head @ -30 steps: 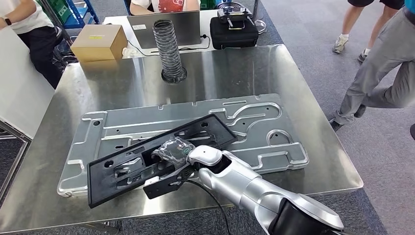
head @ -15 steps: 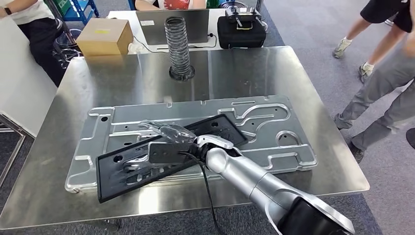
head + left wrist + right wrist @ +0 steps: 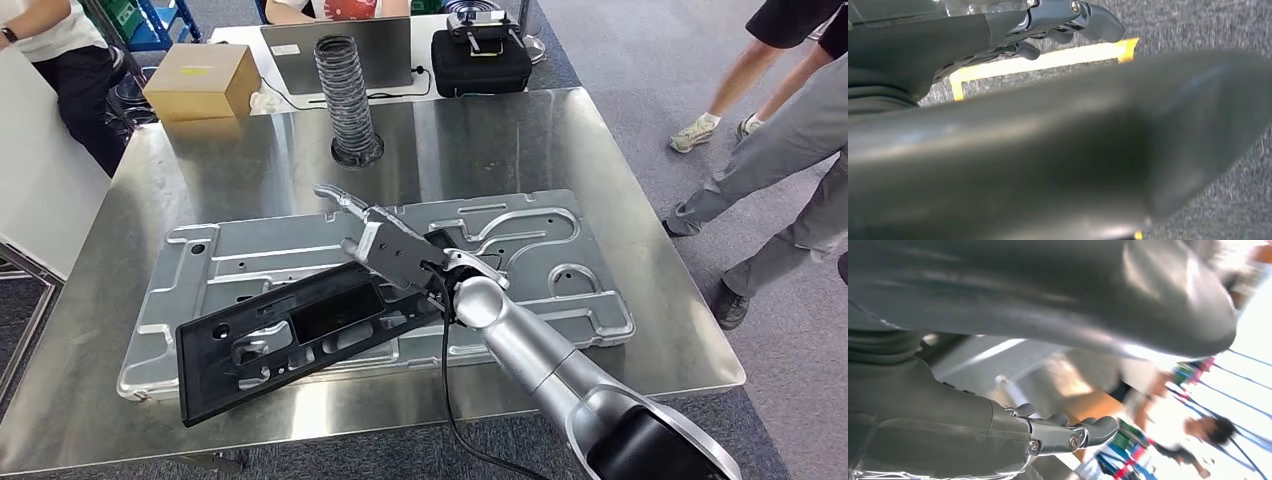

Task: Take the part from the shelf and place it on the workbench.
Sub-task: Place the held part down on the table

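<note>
The black plastic part (image 3: 300,330), a long flat frame with cut-outs, lies slanted on the silver pressed metal plate (image 3: 540,260) on the steel workbench (image 3: 250,170). My right hand (image 3: 372,238) hovers above the part's far right end with its fingers (image 3: 335,197) stretched out toward the far side, holding nothing. In the right wrist view the right hand (image 3: 1058,432) shows the same stretched fingers with nothing in them. My left hand (image 3: 1068,15) hangs over grey floor with a yellow tape line, fingers apart and nothing in it.
A coiled metal spring (image 3: 345,100) stands upright at the bench's far edge. Behind it are a cardboard box (image 3: 200,80), a laptop (image 3: 370,50) and a black case (image 3: 480,60). One person (image 3: 780,150) walks at the right, another (image 3: 60,60) sits far left.
My right hand has let go of the black part, risen and swung toward the far side with its fingers straightened. The part now lies on the plate by itself.
</note>
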Available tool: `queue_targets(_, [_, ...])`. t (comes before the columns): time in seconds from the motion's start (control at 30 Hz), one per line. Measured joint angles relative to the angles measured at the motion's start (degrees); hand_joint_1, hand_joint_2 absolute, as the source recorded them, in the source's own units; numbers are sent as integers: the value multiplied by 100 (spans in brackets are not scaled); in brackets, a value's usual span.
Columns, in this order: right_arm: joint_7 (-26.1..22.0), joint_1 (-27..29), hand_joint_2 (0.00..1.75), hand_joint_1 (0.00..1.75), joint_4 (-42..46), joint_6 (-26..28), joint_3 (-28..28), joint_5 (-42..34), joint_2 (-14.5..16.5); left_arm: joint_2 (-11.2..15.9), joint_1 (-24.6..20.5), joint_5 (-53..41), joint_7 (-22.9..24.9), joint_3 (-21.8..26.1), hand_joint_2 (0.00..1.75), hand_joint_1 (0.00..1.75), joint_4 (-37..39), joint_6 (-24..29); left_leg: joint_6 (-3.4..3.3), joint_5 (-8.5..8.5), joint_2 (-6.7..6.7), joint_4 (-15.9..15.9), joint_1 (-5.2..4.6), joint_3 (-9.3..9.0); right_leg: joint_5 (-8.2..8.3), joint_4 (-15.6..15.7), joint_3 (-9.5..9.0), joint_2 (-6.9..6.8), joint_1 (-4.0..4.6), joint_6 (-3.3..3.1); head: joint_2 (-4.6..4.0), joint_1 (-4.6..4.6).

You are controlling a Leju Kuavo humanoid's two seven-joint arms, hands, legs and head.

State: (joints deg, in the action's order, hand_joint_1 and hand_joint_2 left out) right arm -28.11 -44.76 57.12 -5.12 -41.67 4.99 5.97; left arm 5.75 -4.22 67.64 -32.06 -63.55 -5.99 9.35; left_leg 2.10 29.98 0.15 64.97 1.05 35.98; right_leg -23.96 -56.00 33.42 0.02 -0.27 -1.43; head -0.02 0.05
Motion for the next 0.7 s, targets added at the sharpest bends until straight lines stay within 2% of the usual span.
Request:
queue_targets(0.03, [-90, 91, 0, 0, 124, -74, 159, -329, -53, 1, 10, 1, -5, 30, 0, 0, 0, 2, 11, 157, 0, 386, 4, 185, -5, -3, -1, -7, 3, -5, 0, -4])
queue_targets(0.07, [-192, 215, 0, 0, 283, -142, 352, -686, -122, -1, 30, 1, -15, 74, 0, 0, 0, 3, 20, 234, 0, 667, 8, 325, -11, -8, -4, -13, 6, -4, 0, -3])
queue_targets(0.1, [-307, 353, 0, 0, 492, -145, 590, -1010, -197, -3, 56, 1, -29, 130, 0, 0, 0, 4, 24, 196, 1, 737, 10, 371, -20, -17, -6, -18, 7, 1, 0, -2])
queue_targets(0.13, [-420, 482, 0, 0, 751, -37, 856, -1209, -263, -5, 83, 1, -48, 197, 0, 0, 0, 10, 22, 57, 2, 585, 14, 310, -33, -33, -7, -18, 4, 13, 0, -2])
queue_targets(0.2, [-604, 719, 0, 0, 1421, 533, 1412, -1162, -356, -8, 112, 1, -84, 339, 0, 0, 0, 33, 3, -311, -2, -114, 19, -19, -71, -77, -12, -9, 1, 57, 0, -6])
queue_targets(0.23, [-676, 870, 0, 0, 1839, 948, 1680, -950, -391, -9, 109, 1, -101, 407, 0, 0, 0, 51, -20, -413, -10, -431, 12, -171, -93, -105, -9, -6, 9, 88, 0, -10])
queue_targets(0.3, [-814, 1290, 0, 0, 2729, 1778, 2136, -413, -450, -14, 109, 1, -116, 513, 0, 0, 0, 77, -79, -447, -30, -699, -5, -303, -106, -133, -6, -14, 27, 151, 0, -16])
queue_targets(0.37, [-960, 1826, 0, 0, 3581, 2436, 2457, 120, -508, -22, 128, 1, -117, 571, 0, 0, 0, 92, -146, -467, -42, -719, -9, -303, -111, -142, -9, -24, 21, 208, 0, -14])
queue_targets(0.4, [-1020, 2091, 0, 0, 3951, 2674, 2558, 357, -534, -27, 134, 1, -113, 584, 0, 0, 0, 95, -179, -484, -42, -732, -6, -300, -168, -181, 1, -23, 11, 237, 0, -12])
queue_targets(0.43, [-1064, 2328, 0, 0, 4254, 2839, 2622, 545, -559, -32, 135, 1, -109, 590, 0, 0, 0, 96, -221, -504, -36, -749, -3, -293, -292, -302, 47, -19, 1, 265, 0, -4])
queue_targets(0.47, [-1094, 2550, 0, 0, 4514, 2958, 2665, 687, -584, -34, 130, 1, -104, 592, 0, 0, 0, 96, -260, -524, -26, -764, 0, -279, -485, -542, 139, -14, -7, 291, 0, 1])
queue_targets(0.53, [-1138, 2955, 0, 0, 4905, 3110, 2719, 808, -627, -34, 115, 1, -97, 592, 0, 0, 1, 95, -316, -555, -15, -764, -16, -222, -934, -1300, 429, -10, -12, 325, 0, 13])
queue_targets(0.57, [-1154, 3140, 0, 0, 5058, 3174, 2741, 820, -648, -33, 113, 1, -94, 592, 0, 0, 1, 95, -331, -574, -12, -759, -24, -188, -1077, -1630, 543, -10, -15, 335, 0, 11])
queue_targets(0.6, [-1164, 3293, 0, 0, 5183, 3226, 2761, 821, -667, -33, 115, 1, -92, 592, 0, 0, 1, 96, -339, -596, -11, -752, -33, -151, -1115, -1786, 572, -10, -17, 337, 0, 13])
queue_targets(0.63, [-1172, 3405, 0, 0, 5288, 3264, 2777, 821, -686, -34, 118, 1, -90, 592, 0, 0, 1, 96, -338, -621, -10, -743, -42, -113, -1044, -1704, 483, -10, -18, 328, 0, 12])
queue_targets(0.67, [-1178, 3480, 0, 0, 5380, 3283, 2789, 821, -701, -34, 119, 1, -90, 592, 0, 0, 1, 97, -332, -649, -11, -734, -50, -76, -903, -1391, 274, -11, -15, 307, 0, 12])
queue_targets(0.7, [-1182, 3530, 0, 0, 5464, 3290, 2799, 821, -713, -37, 117, 1, -90, 592, 0, 0, 0, 97, -322, -679, -12, -725, -57, -46, -767, -948, -17, -11, -9, 273, 0, 12])
